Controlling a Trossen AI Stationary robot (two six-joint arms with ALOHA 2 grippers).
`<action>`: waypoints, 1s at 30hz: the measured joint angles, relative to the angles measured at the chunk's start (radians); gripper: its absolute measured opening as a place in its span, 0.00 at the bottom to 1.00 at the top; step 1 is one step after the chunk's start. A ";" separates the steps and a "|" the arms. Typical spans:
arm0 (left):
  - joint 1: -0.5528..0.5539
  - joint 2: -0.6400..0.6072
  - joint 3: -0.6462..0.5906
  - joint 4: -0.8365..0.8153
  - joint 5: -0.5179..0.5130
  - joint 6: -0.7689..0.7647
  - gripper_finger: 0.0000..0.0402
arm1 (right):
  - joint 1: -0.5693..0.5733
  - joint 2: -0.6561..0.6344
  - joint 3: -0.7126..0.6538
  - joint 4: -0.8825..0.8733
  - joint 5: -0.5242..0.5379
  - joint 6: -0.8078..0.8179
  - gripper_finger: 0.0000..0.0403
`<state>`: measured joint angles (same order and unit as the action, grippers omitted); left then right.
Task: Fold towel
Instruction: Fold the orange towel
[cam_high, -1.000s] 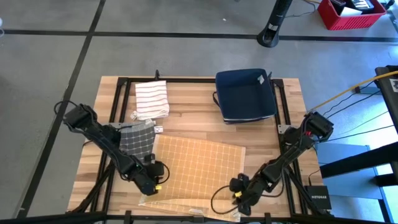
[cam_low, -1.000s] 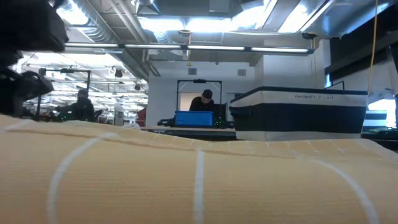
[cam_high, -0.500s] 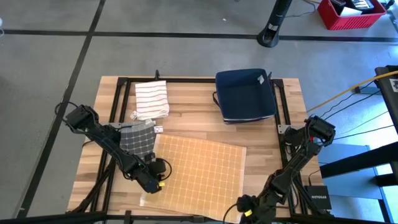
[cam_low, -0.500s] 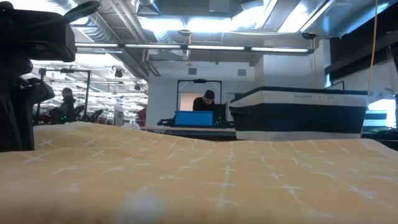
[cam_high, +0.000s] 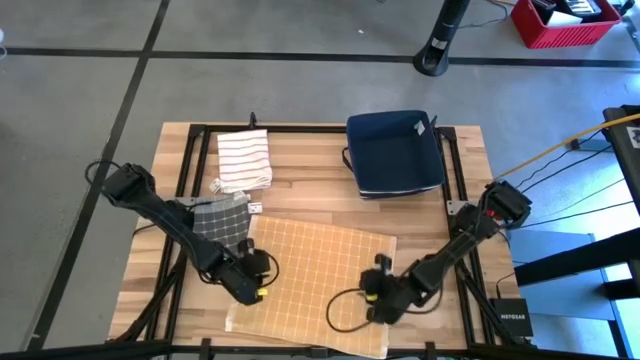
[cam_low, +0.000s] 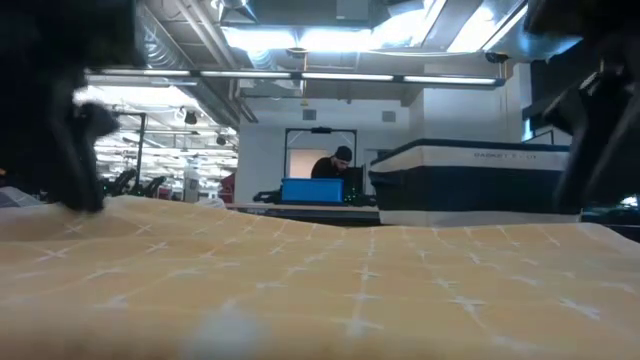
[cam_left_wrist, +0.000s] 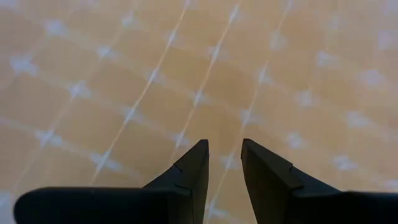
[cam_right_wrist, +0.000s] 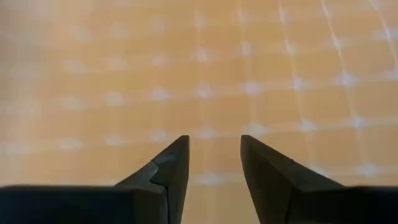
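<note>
So the orange grid-patterned towel (cam_high: 318, 275) is spread flat across the table's (cam_high: 300, 170) near half, reaching down to the near edge. The left gripper (cam_high: 252, 287) sits low over the towel's left side, near the left corner of that near edge; its wrist view shows the fingers (cam_left_wrist: 189, 171) parted a little with nothing between them, just cloth behind. The right gripper (cam_high: 377, 300) hangs over the towel's right side, fingers (cam_right_wrist: 171, 168) spread a bit wider, also empty, though I can't really tell if the tips touch the fabric. Toward the far edge sit a striped cloth (cam_high: 244, 158), a dark checked cloth (cam_high: 220, 221) and a navy basket (cam_high: 395, 152).
</note>
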<state>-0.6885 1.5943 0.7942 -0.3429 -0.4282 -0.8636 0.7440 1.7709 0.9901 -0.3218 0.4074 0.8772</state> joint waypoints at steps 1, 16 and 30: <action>0.004 0.011 -0.007 -0.001 0.013 -0.008 0.22 | -0.007 0.000 0.000 -0.037 -0.027 -0.016 0.37; 0.104 0.060 -0.002 0.186 0.022 -0.004 0.22 | 0.109 -0.024 -0.002 -0.529 -0.229 -0.056 0.37; 0.178 0.069 -0.005 0.030 0.023 0.302 0.22 | 0.106 -0.127 -0.081 -0.229 0.003 0.001 0.37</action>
<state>-0.5107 1.6638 0.7891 -0.3132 -0.4053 -0.5619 0.8495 1.6435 0.9087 -0.5511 0.4102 0.8782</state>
